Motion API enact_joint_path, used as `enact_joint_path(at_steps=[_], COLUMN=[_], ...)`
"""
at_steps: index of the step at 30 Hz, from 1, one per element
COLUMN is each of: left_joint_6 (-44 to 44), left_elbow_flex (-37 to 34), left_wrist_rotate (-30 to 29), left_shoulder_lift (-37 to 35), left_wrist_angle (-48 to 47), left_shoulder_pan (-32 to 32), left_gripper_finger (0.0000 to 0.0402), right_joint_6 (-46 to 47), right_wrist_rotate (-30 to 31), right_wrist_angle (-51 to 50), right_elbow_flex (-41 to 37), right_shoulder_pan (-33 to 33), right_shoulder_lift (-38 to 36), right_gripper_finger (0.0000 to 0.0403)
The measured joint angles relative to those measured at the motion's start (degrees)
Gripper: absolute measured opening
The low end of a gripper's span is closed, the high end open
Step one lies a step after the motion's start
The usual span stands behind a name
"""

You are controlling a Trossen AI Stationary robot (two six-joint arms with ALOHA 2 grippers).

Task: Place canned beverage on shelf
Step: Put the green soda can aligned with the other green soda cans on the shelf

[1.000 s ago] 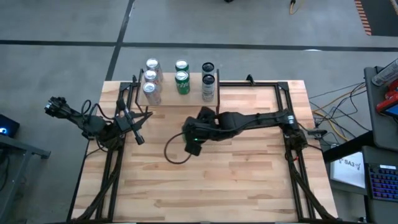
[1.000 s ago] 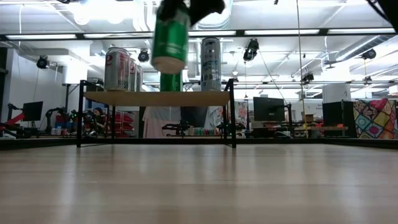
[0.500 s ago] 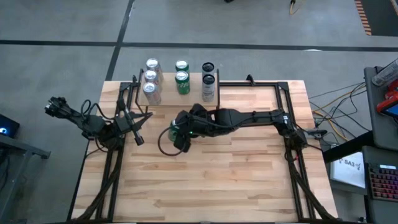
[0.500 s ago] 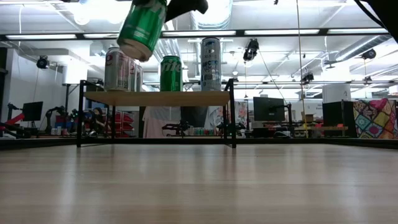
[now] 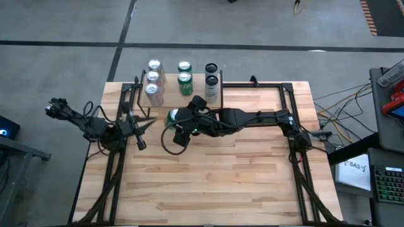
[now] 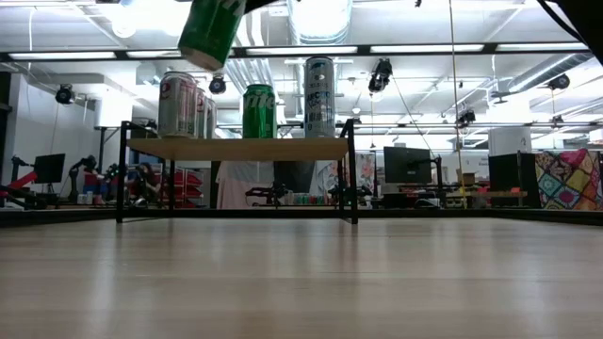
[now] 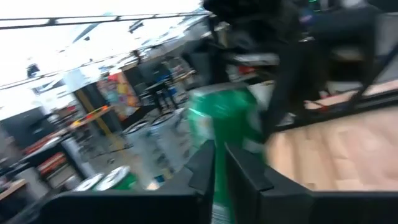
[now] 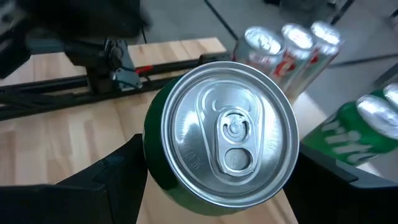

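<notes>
The green can (image 5: 172,118) is in the air, above the table (image 5: 252,183) and just in front of the shelf (image 6: 240,148), near its left half. The right gripper (image 5: 179,128) grasps it around the body, one finger on each side, as the right wrist view shows, so the lid and pull tab face that camera. I think it is carried high so that its bottom can pass over the shelf edge and the cans already there.

In the low view the can's long axis is tilted, not upright: the bottom end points down and a little toward the silver cans (image 6: 179,104), and the top leans the other way. It must become vertical before it is put down.

On the shelf stand three silver cans in a row, two green cans (image 5: 184,79) and two tall cans (image 5: 211,82). A free place seems to be in front of the green ones.

The left gripper (image 5: 132,126) waits at the left side of the table, clenched on nothing.
</notes>
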Motion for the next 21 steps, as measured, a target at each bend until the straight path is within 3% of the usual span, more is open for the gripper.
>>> enact_joint_path(at_steps=[5,10,16,21], left_joint_6=[-0.33,-0.69,-0.17,0.58], left_elbow_flex=[0.00,0.00,0.00,0.00], left_wrist_rotate=[2.65,2.62,2.18,2.12], left_shoulder_lift=[3.01,6.47,10.86,13.54], left_wrist_angle=[0.22,0.69,3.15,7.73], left_shoulder_pan=[0.07,0.07,0.18,1.02], left_gripper_finger=[0.0083,0.0188,0.0309,0.0366], right_joint_6=[-1.12,-1.12,-1.21,-1.53], right_wrist_rotate=[0.89,1.51,6.50,6.87], right_wrist_angle=[-0.07,-1.46,-3.73,-3.64], right_elbow_flex=[0.13,0.13,0.13,0.13], right_shoulder_pan=[0.83,1.89,2.77,3.64], right_shoulder_lift=[-1.10,-1.13,-1.15,-1.16], right_gripper_finger=[0.0293,0.0293,0.0293,0.0293])
